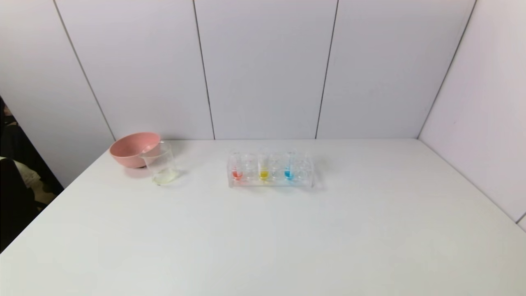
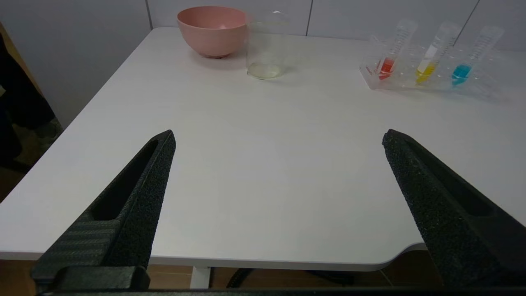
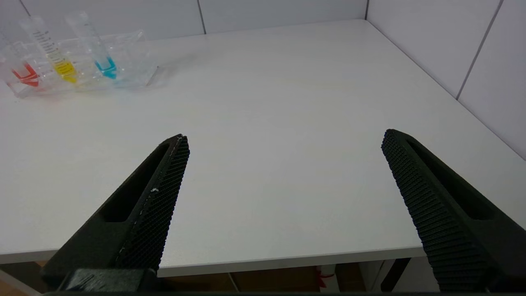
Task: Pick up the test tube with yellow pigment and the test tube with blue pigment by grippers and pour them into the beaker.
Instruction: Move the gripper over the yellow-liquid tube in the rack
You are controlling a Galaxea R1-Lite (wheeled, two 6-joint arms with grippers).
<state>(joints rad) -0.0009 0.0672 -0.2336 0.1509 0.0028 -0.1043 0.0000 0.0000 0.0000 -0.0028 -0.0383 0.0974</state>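
The test tube with yellow pigment (image 1: 263,168) and the test tube with blue pigment (image 1: 289,167) stand upright in a clear rack (image 1: 306,177) at the table's middle back. Both also show in the left wrist view, yellow (image 2: 431,61) and blue (image 2: 468,61), and in the right wrist view, yellow (image 3: 55,55) and blue (image 3: 98,49). The clear beaker (image 1: 161,163) stands left of the rack, also in the left wrist view (image 2: 266,45). My left gripper (image 2: 278,137) is open and empty above the table's front left edge. My right gripper (image 3: 285,139) is open and empty above the front right edge. Neither gripper shows in the head view.
A red-liquid tube (image 1: 236,167) stands at the rack's left end. A pink bowl (image 1: 133,149) sits just behind the beaker at the back left. Grey walls close the back and right sides. The white table (image 1: 263,238) spreads between the rack and the front edge.
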